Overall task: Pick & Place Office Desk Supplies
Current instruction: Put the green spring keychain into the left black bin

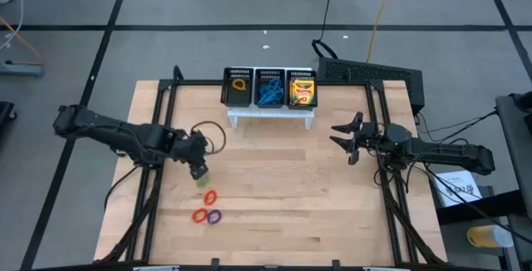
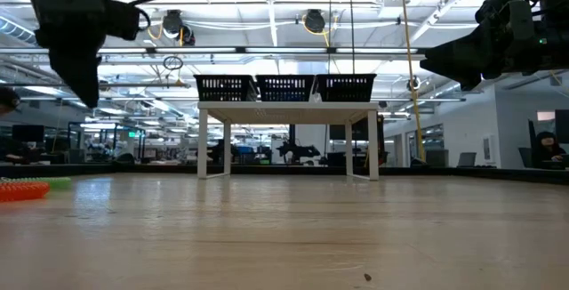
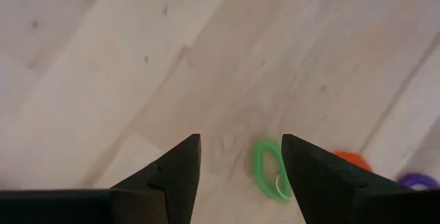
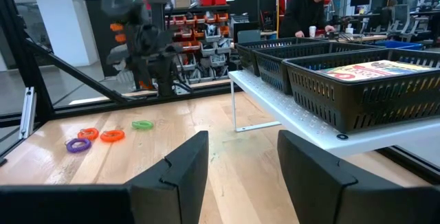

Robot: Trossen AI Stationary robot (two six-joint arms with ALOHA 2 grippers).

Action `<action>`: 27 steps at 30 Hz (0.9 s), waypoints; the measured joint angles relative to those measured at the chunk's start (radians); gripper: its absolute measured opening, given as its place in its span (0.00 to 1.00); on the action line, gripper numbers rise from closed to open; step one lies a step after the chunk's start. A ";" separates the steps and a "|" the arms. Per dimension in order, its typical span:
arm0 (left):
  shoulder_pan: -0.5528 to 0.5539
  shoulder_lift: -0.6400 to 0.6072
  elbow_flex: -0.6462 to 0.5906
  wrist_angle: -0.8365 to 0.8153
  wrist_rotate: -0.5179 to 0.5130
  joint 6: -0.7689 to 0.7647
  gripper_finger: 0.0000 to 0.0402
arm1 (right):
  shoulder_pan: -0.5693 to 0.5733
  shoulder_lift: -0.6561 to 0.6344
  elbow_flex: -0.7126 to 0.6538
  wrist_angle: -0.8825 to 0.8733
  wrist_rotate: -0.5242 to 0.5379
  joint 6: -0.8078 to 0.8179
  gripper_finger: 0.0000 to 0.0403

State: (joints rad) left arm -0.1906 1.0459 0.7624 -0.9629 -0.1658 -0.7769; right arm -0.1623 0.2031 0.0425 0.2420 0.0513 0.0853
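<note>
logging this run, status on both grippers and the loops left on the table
Left gripper open, hovering above green loop. Right gripper open, empty, waiting near organiser. Red, orange and purple loops on table. Nothing blocking.

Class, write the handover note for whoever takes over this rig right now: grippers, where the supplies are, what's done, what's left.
Left gripper: open, empty, above the green loop.
Right gripper: open, empty, waiting right of the organiser.
Done: crayon boxes in the right compartment, blue loops in the middle one, a yellow loop in the left one.
Left: the green loop, two orange loops and the purple loop on the table.
</note>
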 joint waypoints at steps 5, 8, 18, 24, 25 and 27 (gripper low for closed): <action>-0.073 0.095 -0.021 0.007 -0.007 -0.089 0.53 | 0.000 0.000 0.000 0.000 0.000 0.000 0.41; -0.103 0.116 -0.083 0.086 -0.004 -0.135 0.53 | 0.000 0.000 0.000 0.000 0.000 0.000 0.41; -0.140 0.118 -0.268 0.248 0.010 -0.227 0.53 | 0.000 0.000 0.000 0.000 0.000 0.000 0.41; -0.140 0.112 -0.360 0.446 0.035 -0.217 0.53 | 0.000 0.000 0.000 0.000 0.000 0.000 0.41; -0.141 0.114 -0.361 0.445 0.032 -0.226 0.53 | 0.000 0.000 0.000 0.000 0.000 0.000 0.41; -0.142 0.114 -0.361 0.427 0.023 -0.247 0.53 | 0.000 0.000 0.000 0.000 0.000 0.000 0.41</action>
State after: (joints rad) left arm -0.3325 1.1603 0.4015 -0.5362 -0.1426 -1.0235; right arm -0.1620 0.2028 0.0425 0.2420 0.0513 0.0856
